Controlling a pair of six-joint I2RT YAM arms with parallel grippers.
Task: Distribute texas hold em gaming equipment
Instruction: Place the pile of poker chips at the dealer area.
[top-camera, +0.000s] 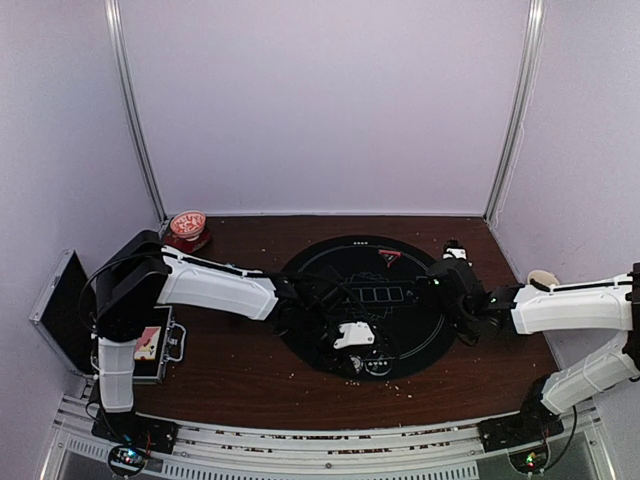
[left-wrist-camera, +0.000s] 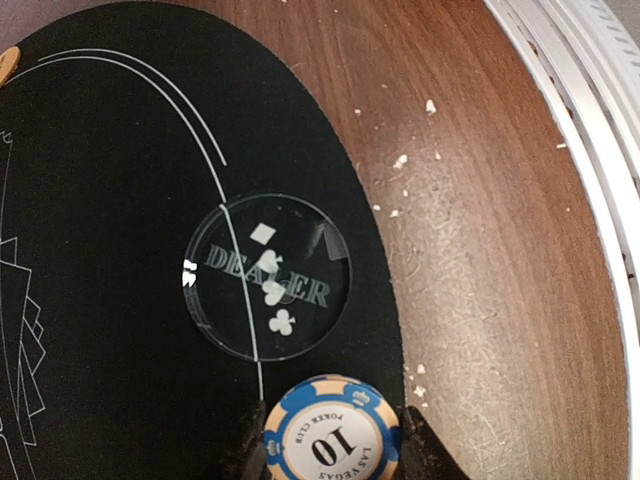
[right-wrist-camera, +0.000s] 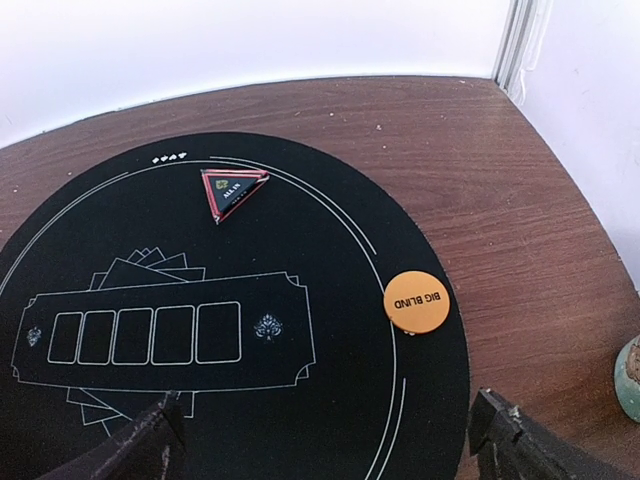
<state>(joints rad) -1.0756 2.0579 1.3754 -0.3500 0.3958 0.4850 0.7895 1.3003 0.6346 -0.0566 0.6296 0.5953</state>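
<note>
In the left wrist view my left gripper (left-wrist-camera: 333, 445) is shut on a blue and cream poker chip (left-wrist-camera: 331, 418) marked 10, held just above the black round mat (left-wrist-camera: 120, 200) near its edge. A clear DEALER button (left-wrist-camera: 268, 275) lies on the mat just beyond the chip. My right gripper (right-wrist-camera: 328, 430) hangs open over the mat's right side with nothing between its fingers. An orange BIG BLIND button (right-wrist-camera: 416, 301) lies at the mat's rim ahead of it. A red-edged triangle marker (right-wrist-camera: 232, 190) lies farther back. No playing cards show.
A red bowl (top-camera: 187, 228) stands at the back left. An open black case (top-camera: 60, 305) with a card pack (top-camera: 148, 343) sits by the left arm's base. A small pale cup (top-camera: 540, 278) is at the right edge. White crumbs (left-wrist-camera: 400, 160) dot the brown table.
</note>
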